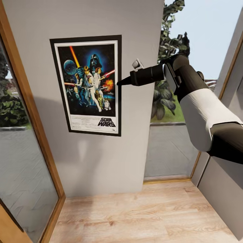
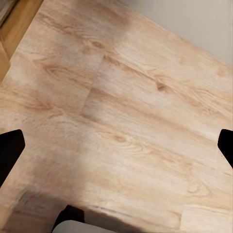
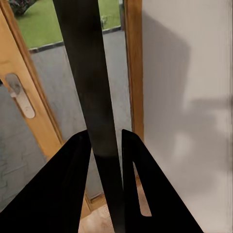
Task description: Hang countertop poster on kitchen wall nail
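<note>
The black-framed Star Wars poster (image 1: 86, 86) is held upright in the air in front of the light grey wall (image 1: 101, 165), between a door and a window. My right gripper (image 1: 119, 82) reaches in from the right and is shut on the poster's right frame edge. In the right wrist view that dark edge (image 3: 92, 73) runs between the two black fingers (image 3: 73, 170), which pinch it. My left gripper (image 2: 116, 145) hangs open over the pale wood floor (image 2: 126, 97), with nothing between its widely spread fingertips. No nail can be seen; the poster covers that part of the wall. The countertop is out of view.
A wood-framed glass door (image 1: 23, 162) stands left of the wall strip, its handle (image 3: 19, 94) showing in the right wrist view. A tall window (image 1: 168, 141) with plants outside is at the right. Pale wood floor (image 1: 141, 216) lies below.
</note>
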You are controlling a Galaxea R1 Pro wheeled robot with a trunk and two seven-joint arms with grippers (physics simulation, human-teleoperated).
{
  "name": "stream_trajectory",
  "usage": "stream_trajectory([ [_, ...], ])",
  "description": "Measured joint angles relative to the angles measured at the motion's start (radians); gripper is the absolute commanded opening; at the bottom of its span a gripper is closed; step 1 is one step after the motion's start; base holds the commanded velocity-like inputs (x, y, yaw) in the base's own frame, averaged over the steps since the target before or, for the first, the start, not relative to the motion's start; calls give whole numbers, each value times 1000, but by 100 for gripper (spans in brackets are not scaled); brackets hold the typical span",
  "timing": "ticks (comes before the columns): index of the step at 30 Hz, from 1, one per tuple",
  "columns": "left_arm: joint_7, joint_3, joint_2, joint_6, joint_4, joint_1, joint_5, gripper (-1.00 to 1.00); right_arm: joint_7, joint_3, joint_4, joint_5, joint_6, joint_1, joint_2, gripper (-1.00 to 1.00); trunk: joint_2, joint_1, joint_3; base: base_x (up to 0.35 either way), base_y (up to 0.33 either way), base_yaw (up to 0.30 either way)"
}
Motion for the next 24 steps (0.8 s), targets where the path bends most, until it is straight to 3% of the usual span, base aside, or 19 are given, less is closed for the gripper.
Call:
stream_trajectory([
  [7, 0, 0, 0, 0, 0, 0, 0, 100, 0, 0, -1, -2, 0, 0, -1, -100, 0, 0, 0, 300, 0, 0],
  [16, 0, 0, 1, 0, 0, 0, 0, 100, 0, -1, -2, -2, 0, 0, -1, -100, 0, 0, 0, 85, 0, 0],
  [24, 0, 0, 2, 0, 0, 0, 0, 100, 0, -1, -2, -2, 0, 0, -1, -100, 0, 0, 0, 259, 30, 0],
])
